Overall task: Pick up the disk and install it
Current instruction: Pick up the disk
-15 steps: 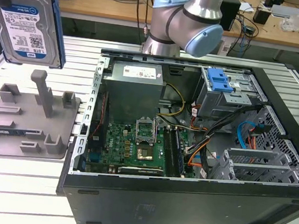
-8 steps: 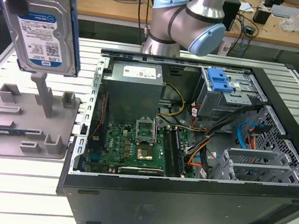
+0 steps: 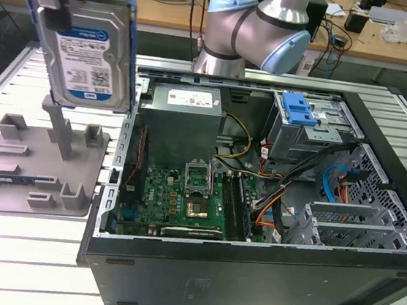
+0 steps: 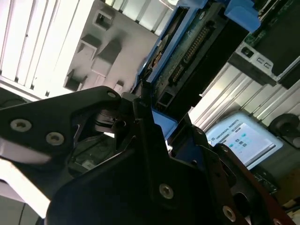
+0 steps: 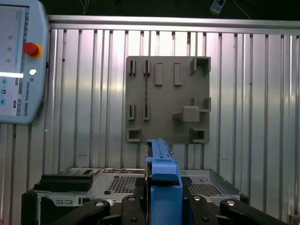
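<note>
The disk (image 3: 83, 50), a silver hard drive with a white-and-blue label in a blue carrier, hangs upright in the air above the grey tray (image 3: 39, 171) at the exterior view's left. My gripper (image 3: 53, 1) is shut on its upper edge. In the first wrist view the disk (image 5: 161, 171) appears edge-on between the black fingers (image 5: 129, 206), with the grey tray (image 5: 164, 110) far beneath it. The second wrist view looks along the disk's circuit-board side (image 4: 197, 47), which my gripper (image 4: 152, 119) clamps.
The open computer case (image 3: 247, 283) lies to the exterior view's right of the tray, with motherboard, cables and a drive bay carrying a blue latch (image 3: 299, 108). A teach pendant (image 5: 18, 61) lies on the slatted metal table (image 5: 258, 93). The arm's base (image 3: 254, 33) stands behind the case.
</note>
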`<state>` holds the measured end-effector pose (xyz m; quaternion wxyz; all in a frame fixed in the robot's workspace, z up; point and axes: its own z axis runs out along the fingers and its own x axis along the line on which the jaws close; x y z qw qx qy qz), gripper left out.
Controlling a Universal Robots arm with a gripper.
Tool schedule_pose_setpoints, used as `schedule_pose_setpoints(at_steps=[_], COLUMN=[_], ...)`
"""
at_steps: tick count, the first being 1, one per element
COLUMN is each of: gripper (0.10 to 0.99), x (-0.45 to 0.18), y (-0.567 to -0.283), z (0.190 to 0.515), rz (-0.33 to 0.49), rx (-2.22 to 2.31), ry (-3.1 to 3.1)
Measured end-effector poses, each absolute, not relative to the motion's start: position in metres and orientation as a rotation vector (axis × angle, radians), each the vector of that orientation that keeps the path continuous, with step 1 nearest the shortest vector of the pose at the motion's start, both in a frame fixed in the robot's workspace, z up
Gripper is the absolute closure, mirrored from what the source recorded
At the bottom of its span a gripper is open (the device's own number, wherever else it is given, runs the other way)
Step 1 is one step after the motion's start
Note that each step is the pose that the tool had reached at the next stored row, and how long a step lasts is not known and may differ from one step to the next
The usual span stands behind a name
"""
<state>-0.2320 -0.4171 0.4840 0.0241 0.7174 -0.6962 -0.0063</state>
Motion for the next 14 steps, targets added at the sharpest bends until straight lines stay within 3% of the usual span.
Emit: schedule_pose_setpoints(at_steps=[14], gripper=[0.718], x=[-0.147], y=[-0.445], z=[0.484], rz=[-0.023], rx=[2.218], ry=[-2.153])
